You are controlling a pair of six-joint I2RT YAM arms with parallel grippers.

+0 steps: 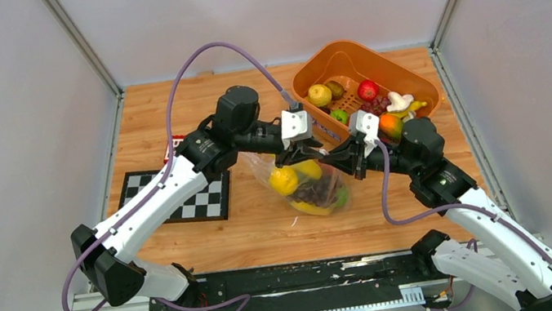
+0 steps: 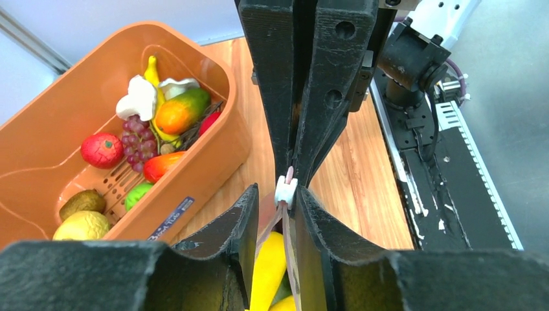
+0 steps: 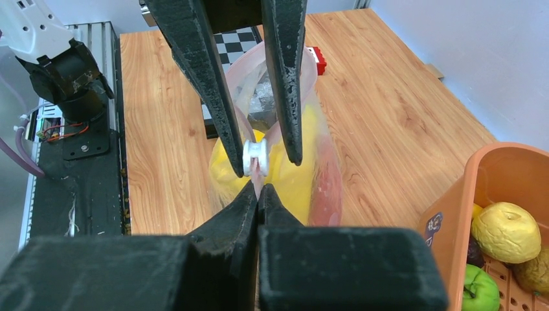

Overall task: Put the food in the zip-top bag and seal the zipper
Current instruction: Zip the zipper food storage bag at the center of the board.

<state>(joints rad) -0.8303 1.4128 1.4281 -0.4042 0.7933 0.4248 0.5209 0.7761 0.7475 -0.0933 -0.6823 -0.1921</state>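
Note:
The zip-top bag stands on the table holding food: a yellow lemon, a banana and purple grapes. My left gripper is partly open and straddles the bag's mouth. In the left wrist view the gripper has the pinkish zipper running between its fingers, with a white slider at their tips. My right gripper is shut on the zipper's end, just past the slider, as the right wrist view shows. More food lies in the basket: lemon, apple, mango.
The orange basket stands at the back right, close behind my right gripper. A checkerboard lies left of the bag, with a small red block behind it. A black rail runs along the near edge.

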